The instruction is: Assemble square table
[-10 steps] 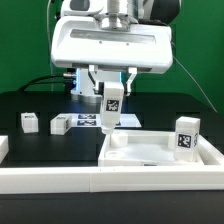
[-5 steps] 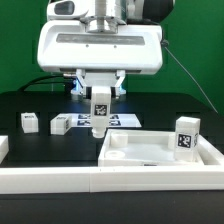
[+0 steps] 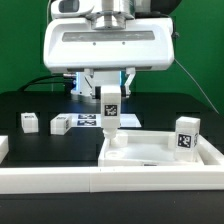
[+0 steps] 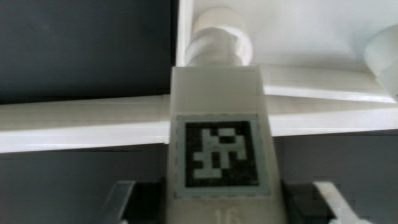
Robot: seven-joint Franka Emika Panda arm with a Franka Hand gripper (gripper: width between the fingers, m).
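Exterior view: the hand (image 3: 109, 92) is clamped on an upright leg (image 3: 109, 112), whose lower end hovers above the eight o'clock corner of the square slab (image 3: 160, 152). A second leg (image 3: 185, 136) stands at the slab's three o'clock edge. A third leg (image 3: 29, 122) and a fourth leg (image 3: 60, 125) rest on the black table (image 3: 50, 145) toward nine o'clock, well apart from the slab.

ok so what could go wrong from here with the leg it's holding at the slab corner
1. The gripper holds the leg upright at a corner of the square slab. If the leg's tip is off-centre there, it could seat crooked or jam.
2. The grip is on the leg's upper part only, so pressing down might tilt it in the jaws.
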